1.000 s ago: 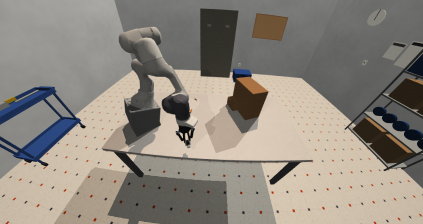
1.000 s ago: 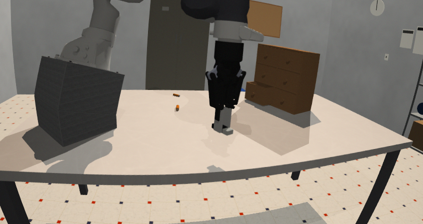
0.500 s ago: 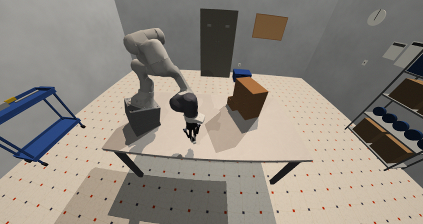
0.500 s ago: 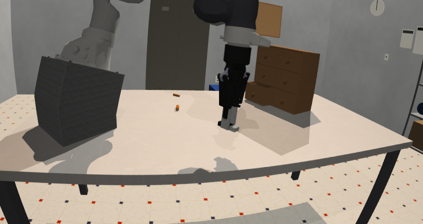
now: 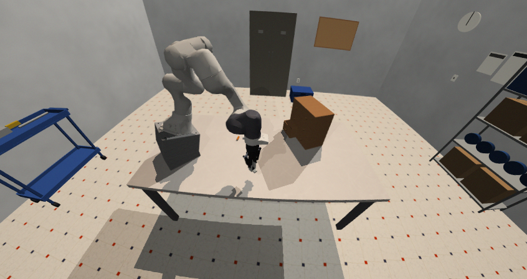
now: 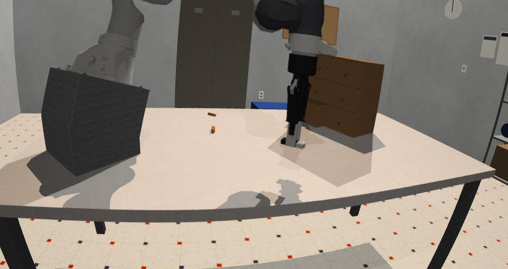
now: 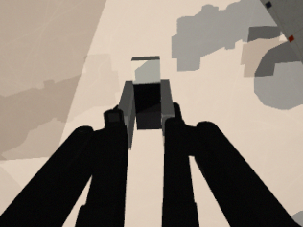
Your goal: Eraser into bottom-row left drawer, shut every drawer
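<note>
My gripper points down and is shut on the eraser, a small grey block held well above the table. It hangs in front of the brown chest, a little to its left in the exterior view. The chest stands upright at the back right of the table. Its left drawer of the bottom row sticks out a little. In the exterior view the gripper hides part of that drawer.
Two small orange things lie on the table behind the gripper; one shows in the top view. The dark base block of the arm stands on the left. The table's front edge is near.
</note>
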You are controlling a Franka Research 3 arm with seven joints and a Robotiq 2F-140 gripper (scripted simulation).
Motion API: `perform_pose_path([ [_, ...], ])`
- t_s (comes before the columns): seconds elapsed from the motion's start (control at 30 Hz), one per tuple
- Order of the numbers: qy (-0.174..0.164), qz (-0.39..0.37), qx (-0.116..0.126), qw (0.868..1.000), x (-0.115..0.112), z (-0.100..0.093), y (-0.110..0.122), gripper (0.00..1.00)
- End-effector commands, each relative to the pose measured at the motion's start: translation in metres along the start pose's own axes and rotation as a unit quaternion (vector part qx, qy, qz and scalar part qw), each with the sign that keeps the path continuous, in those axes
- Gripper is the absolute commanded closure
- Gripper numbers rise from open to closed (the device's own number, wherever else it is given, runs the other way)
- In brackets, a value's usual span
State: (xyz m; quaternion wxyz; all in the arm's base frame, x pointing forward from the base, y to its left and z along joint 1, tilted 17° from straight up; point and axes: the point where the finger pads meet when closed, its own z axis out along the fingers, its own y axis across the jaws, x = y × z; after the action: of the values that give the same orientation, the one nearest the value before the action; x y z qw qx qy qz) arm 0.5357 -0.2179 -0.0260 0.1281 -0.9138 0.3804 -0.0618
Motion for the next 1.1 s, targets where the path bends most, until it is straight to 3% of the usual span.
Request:
perform_pose_path([
  [0.0, -0.006, -0.033, -0.005, 0.999, -0.003, 0.002, -0.013, 0.80],
  [0.2, -0.006, -0.059, -0.006, 0.998, -0.003, 0.003, -0.032, 0.80],
  [0.7, -0.006, -0.157, -0.008, 0.988, -0.013, 0.004, -0.108, 0.80],
  [0.77, -0.006, -0.157, -0.008, 0.988, -0.013, 0.004, -0.108, 0.80],
  [1.07, -0.006, -0.216, -0.008, 0.976, -0.025, 0.004, -0.155, 0.80],
])
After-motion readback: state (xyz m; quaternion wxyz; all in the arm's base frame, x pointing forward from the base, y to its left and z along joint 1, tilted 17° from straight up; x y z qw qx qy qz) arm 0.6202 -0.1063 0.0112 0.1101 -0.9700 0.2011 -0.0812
